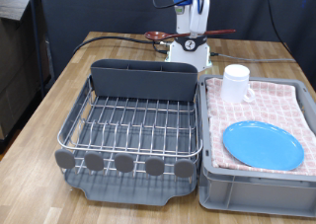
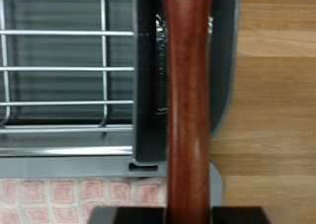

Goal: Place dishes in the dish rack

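My gripper is high at the exterior view's top, behind the dish rack, shut on the reddish-brown wooden spoon, which it holds level in the air. In the wrist view the spoon's handle fills the middle, over the rack's tall grey back compartment. The dish rack stands on the wooden table, its wire grid bare. The light-blue plate lies flat and the white mug stands in the cloth-lined crate to the rack's right.
The grey crate with pink checked cloth sits right against the rack. The robot's white base and dark cables lie behind the rack. A dark panel borders the exterior view's left.
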You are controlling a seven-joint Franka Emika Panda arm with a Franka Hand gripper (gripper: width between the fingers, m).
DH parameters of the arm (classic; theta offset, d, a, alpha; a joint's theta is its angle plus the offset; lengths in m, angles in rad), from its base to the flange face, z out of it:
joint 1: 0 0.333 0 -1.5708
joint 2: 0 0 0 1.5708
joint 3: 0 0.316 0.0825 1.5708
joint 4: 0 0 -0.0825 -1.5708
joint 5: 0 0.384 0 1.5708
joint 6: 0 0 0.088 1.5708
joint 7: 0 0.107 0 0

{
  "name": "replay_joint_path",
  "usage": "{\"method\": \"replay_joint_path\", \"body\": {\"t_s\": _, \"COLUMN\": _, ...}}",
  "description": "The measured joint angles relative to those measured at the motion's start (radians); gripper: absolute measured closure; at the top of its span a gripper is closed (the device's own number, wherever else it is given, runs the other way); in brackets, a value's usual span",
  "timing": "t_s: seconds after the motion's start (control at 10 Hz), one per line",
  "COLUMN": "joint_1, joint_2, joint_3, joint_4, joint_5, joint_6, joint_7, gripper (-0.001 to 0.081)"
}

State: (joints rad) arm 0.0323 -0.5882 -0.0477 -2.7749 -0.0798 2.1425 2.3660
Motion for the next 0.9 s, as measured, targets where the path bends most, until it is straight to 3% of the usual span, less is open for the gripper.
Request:
{"method": "replay_joint_path", "body": {"t_s": 0.4, "joint_1": 0.020, "joint_2": -0.011, "joint_3": -0.120, "joint_4": -0.032, "joint_5": 0.113, "joint_6": 0.000, "joint_7": -0.152, "gripper": 0.0712}}
{"method": "replay_joint_path", "body": {"t_s": 0.7, "joint_1": 0.031, "joint_2": -0.007, "joint_3": -0.138, "joint_4": -0.029, "joint_5": 0.132, "joint_6": -0.001, "joint_7": -0.176, "gripper": 0.0712}}
{"method": "replay_joint_path", "body": {"t_s": 0.9, "joint_1": 0.041, "joint_2": 0.007, "joint_3": -0.181, "joint_4": -0.028, "joint_5": 0.185, "joint_6": -0.003, "joint_7": -0.221, "gripper": 0.0712}}
